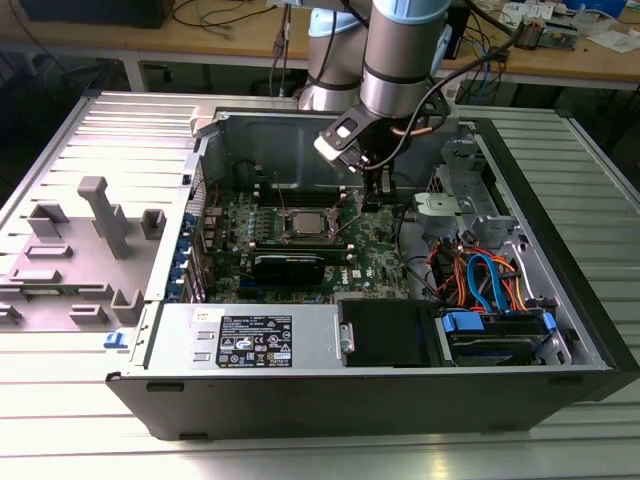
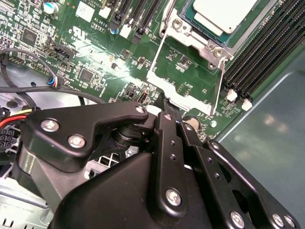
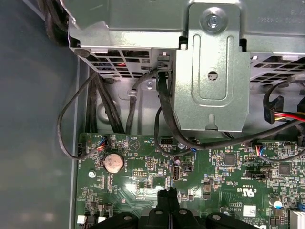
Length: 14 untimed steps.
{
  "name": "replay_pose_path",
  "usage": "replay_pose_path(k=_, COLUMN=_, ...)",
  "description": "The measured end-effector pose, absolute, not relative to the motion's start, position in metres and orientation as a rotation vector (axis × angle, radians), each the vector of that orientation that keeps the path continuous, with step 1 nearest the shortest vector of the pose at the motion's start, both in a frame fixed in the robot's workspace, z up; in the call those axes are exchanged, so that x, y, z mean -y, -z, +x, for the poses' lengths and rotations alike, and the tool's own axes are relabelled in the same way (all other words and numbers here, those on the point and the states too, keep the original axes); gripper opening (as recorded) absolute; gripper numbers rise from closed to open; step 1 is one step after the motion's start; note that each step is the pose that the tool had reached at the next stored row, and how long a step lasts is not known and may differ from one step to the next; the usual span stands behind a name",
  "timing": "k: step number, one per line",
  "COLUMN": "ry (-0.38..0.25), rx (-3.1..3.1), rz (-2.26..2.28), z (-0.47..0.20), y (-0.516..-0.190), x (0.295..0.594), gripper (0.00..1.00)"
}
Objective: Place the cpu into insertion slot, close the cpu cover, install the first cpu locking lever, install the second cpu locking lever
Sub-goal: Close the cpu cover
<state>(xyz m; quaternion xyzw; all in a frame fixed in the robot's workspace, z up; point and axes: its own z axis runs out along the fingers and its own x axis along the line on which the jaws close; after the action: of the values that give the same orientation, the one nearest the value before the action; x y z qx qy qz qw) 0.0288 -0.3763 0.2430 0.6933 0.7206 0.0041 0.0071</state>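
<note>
Cpu (image 2: 224, 12) partly out of view

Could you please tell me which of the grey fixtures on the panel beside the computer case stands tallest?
The T-headed post on the exterior view's left. It rises as a single upright column, while the grey blocks around it all sit much lower.

Silvery cpu (image 2: 224, 14) seated in insertion slot (image 2: 202, 43), cpu cover (image 2: 177, 95) apparently swung open.

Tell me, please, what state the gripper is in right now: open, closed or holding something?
Gripper: closed, jaws pressed together with nothing visible between them, tips over the motherboard.
</note>
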Motion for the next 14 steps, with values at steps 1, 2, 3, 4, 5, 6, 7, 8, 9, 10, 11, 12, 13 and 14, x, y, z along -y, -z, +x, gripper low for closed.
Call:
replay_pose_path(k=1, ry=-0.013, rx=-2.254, rz=2.168, z=0.0288, y=-0.2433, x=0.3763, gripper=0.11)
replay_pose_path(k=2, ry=-0.013, rx=-2.254, rz=2.169, z=0.0288, y=-0.2435, x=0.3763, gripper=0.11)
replay_pose_path(k=3, ry=-0.013, rx=-2.254, rz=2.169, z=0.0288, y=-0.2438, x=0.3763, gripper=0.11)
replay_pose_path(k=4, ry=-0.013, rx=-2.254, rz=2.169, z=0.0288, y=-0.2442, x=0.3763, gripper=0.11)
replay_pose_path(k=5, ry=-0.014, rx=-2.254, rz=2.169, z=0.0287, y=-0.2442, x=0.3763, gripper=0.11)
replay_pose_path(k=6, ry=-0.014, rx=-2.254, rz=2.169, z=0.0285, y=-0.2442, x=0.3763, gripper=0.11)
replay_pose_path(k=7, ry=-0.014, rx=-2.254, rz=2.169, z=0.0282, y=-0.2442, x=0.3763, gripper=0.11)
replay_pose_path(k=8, ry=-0.014, rx=-2.254, rz=2.169, z=0.028, y=-0.2443, x=0.3763, gripper=0.11)
replay_pose_path(k=9, ry=-0.014, rx=-2.255, rz=2.17, z=0.0276, y=-0.2444, x=0.3763, gripper=0.11)
replay_pose_path(k=10, ry=-0.014, rx=-2.255, rz=2.17, z=0.0272, y=-0.2445, x=0.3763, gripper=0.11)
replay_pose_path(k=11, ry=-0.015, rx=-2.255, rz=2.17, z=0.0267, y=-0.2445, x=0.3763, gripper=0.11)
replay_pose_path(k=12, ry=-0.015, rx=-2.255, rz=2.17, z=0.0261, y=-0.2446, x=0.3763, gripper=0.11)
replay_pose_path(k=13, ry=-0.016, rx=-2.256, rz=2.171, z=0.0256, y=-0.2448, x=0.3764, gripper=0.11)
replay_pose_path(k=14, ry=-0.016, rx=-2.256, rz=2.171, z=0.0251, y=-0.245, x=0.3764, gripper=0.11)
